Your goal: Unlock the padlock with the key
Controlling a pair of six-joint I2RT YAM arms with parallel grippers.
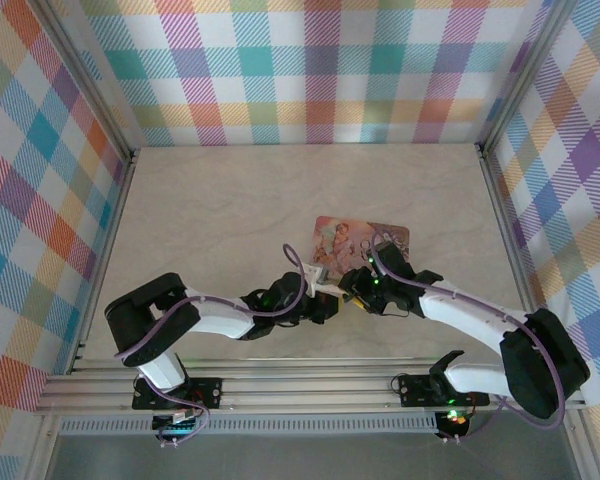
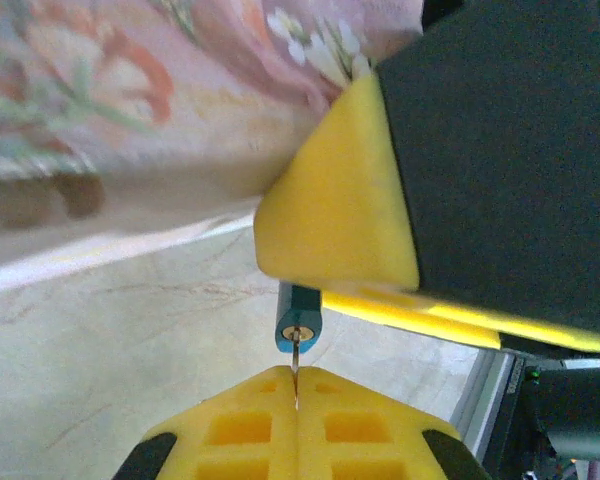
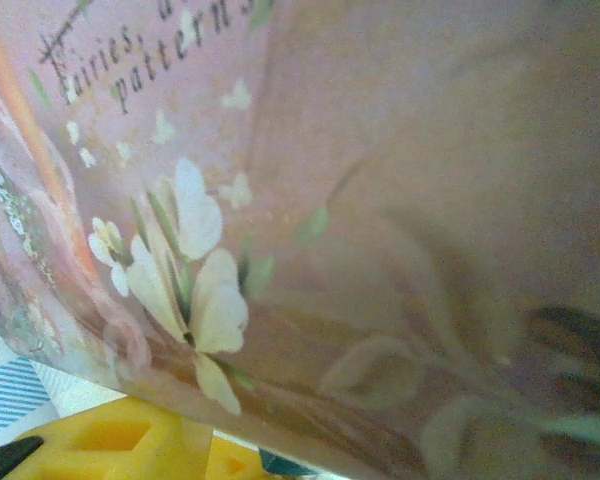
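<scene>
Over the marbled counter (image 1: 230, 200), near the pink box (image 1: 360, 238), the right claw (image 2: 315, 292) is closed around the blue padlock (image 2: 298, 325). The left claw (image 2: 296, 392), fingers pressed together, grips the thin key (image 2: 295, 356), whose tip meets the padlock's keyhole.

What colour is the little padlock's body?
Blue, verging on teal; the padlock shows best in the left wrist view.

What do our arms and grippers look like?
Left arm and right arm: white links, black joints, purple cables looped along, green lights. Fingers are yellow pads with square recesses on black bodies.
</scene>
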